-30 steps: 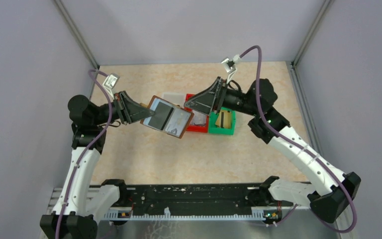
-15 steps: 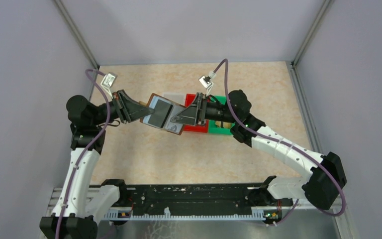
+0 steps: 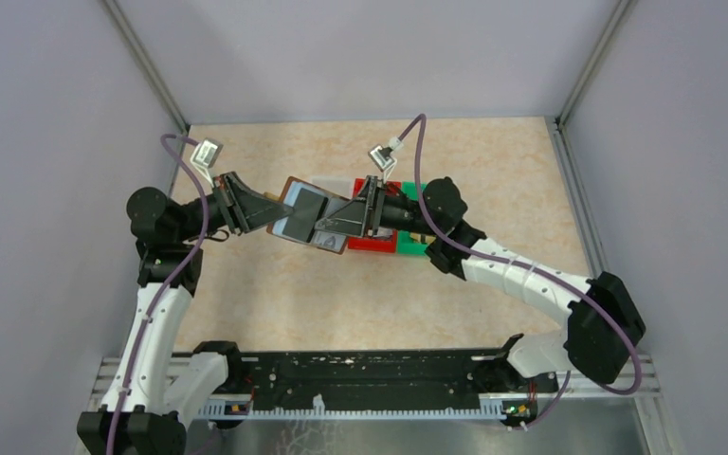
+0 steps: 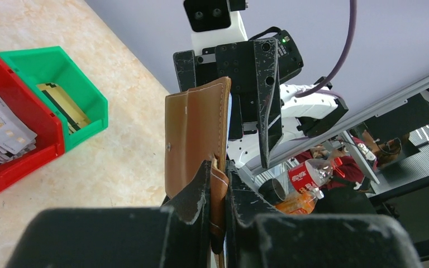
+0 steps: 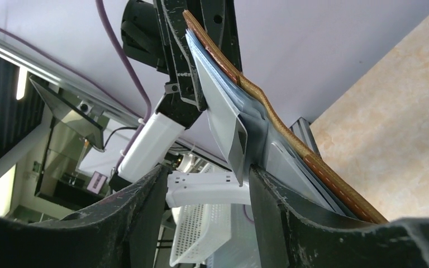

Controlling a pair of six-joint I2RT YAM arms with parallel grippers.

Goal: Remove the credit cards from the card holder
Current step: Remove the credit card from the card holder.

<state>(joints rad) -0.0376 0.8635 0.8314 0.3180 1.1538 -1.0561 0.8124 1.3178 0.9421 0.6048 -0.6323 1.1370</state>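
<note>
Holding the card holder [image 3: 301, 216] open in the air above the table, my left gripper [image 4: 218, 174] is clamped on its brown edge. A dark card [image 3: 305, 209] shows in one clear sleeve. My right gripper [image 5: 205, 181] straddles the sleeves, jaws apart, gripping nothing. I judge this the extraction step: next I must pinch one card's edge alone, then carry it to the red bin [image 4: 31, 162].

The brown card holder [image 4: 195, 139] hangs open above the desk's far middle, tilted, pale bluish sleeves showing, a dark card [image 3: 303, 210] in one. In the red bin [image 4: 28, 164] silvery-white cards [image 4: 3, 128] lie heaped; the green bin [image 4: 89, 129] holds a gold card [image 4: 64, 106].
</note>
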